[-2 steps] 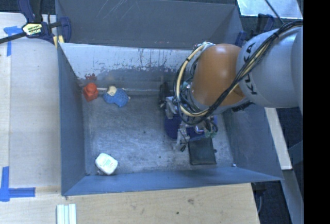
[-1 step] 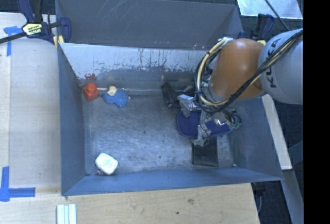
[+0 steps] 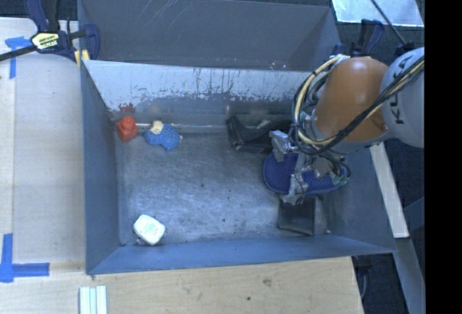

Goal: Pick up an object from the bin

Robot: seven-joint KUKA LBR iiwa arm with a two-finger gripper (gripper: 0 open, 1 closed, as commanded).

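Camera view, from above: apart from the yellow label of the clamp at the upper left, the only writing that can be made out is a dark letter K on the pale casing of the arm [image 3: 406, 99], where it enters from the right; the rest of the word is cut off at the edge. No thing in the bin [image 3: 209, 35] carries a label that can be read. The gripper [image 3: 294, 188] hangs low in the right half of the bin, below the orange cover [image 3: 350, 99] and a bundle of cables [image 3: 307, 99]. Whether it is released or clenched cannot be told, since the wrist parts and cables crowd over it. Directly under it lies a dark blue rounded thing [image 3: 276, 172], the task's nearest candidate; its right part is hidden by the gripper, so its full shape and kind are hard to make out, and nothing can be seen held. Six loose things can be counted on the floor. Two are black: one black block [image 3: 247, 132] near the back wall, just left of the cables, and one black slab [image 3: 297, 217] by the front wall, just below the gripper. The other three lie well apart on the left: one red lump [image 3: 127, 128] at the back left, one blue and yellow toy [image 3: 163, 136] just beside it, and one white lump [image 3: 149, 229] in the front left corner.
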